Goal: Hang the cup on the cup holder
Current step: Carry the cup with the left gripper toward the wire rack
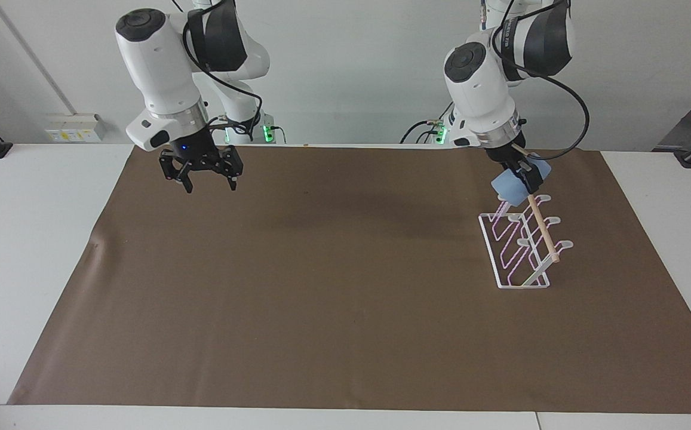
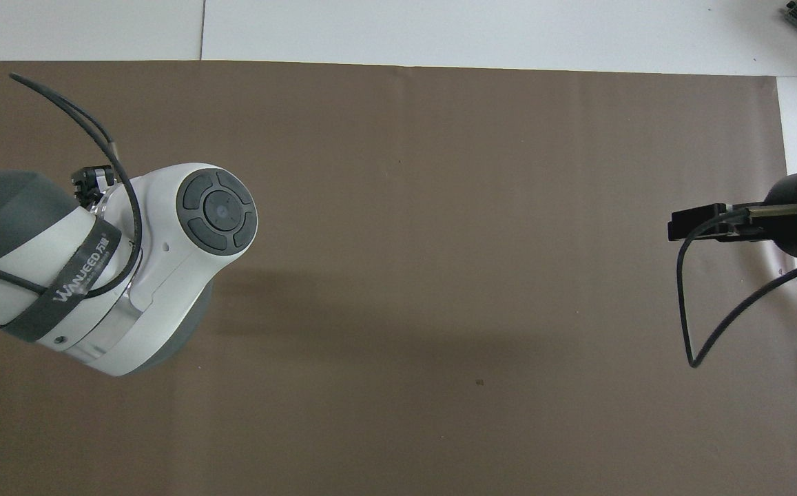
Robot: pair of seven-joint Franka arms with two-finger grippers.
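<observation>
My left gripper (image 1: 525, 178) is shut on the light-blue cup (image 1: 512, 189) and holds it tilted over the end of the cup holder nearest the robots. The cup sits at the top of the holder's wooden rod (image 1: 541, 227); I cannot tell whether they touch. The white wire cup holder (image 1: 519, 246) stands on the mat toward the left arm's end of the table. My right gripper (image 1: 202, 179) is open and empty, raised over the mat toward the right arm's end; it also shows in the overhead view (image 2: 675, 226). In the overhead view the left arm (image 2: 129, 275) hides the cup and the holder.
A brown mat (image 1: 321, 298) covers most of the white table (image 1: 28, 239); it also shows in the overhead view (image 2: 439, 207). A black cable (image 2: 687, 324) loops from the right arm's wrist.
</observation>
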